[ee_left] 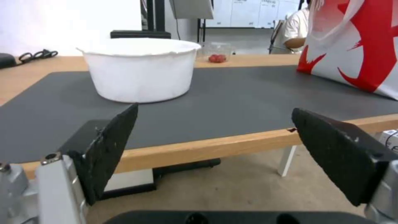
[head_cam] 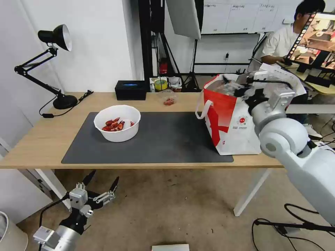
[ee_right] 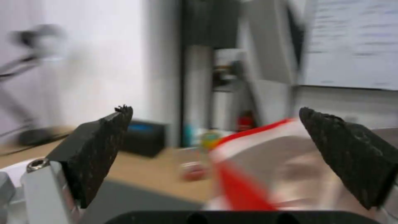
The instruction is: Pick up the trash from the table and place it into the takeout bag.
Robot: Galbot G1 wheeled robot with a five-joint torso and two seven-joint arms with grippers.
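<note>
The white round bowl of red scraps (head_cam: 117,122) (ee_left: 139,70) stands on the left part of the dark grey mat (head_cam: 167,139) on the light-wood table (head_cam: 42,139). At the mat's right end stands the takeout bag (head_cam: 232,118) (ee_left: 356,46) (ee_right: 248,174), white with a red panel. My right gripper (head_cam: 234,85) (ee_right: 215,124) hangs open over the bag's mouth with nothing between its fingers. In front of the table's front edge, a little above tabletop height, my left gripper (head_cam: 104,177) (ee_left: 213,124) is open and empty, pointing toward the bowl.
A small clear tub with red bits (head_cam: 169,99) (ee_left: 217,54) sits behind the mat. A black box (head_cam: 131,90) stands at the back edge, a tape roll beyond that edge, a black desk lamp (head_cam: 52,66) at the far left. A white table leg (head_cam: 251,191) slants under the right end.
</note>
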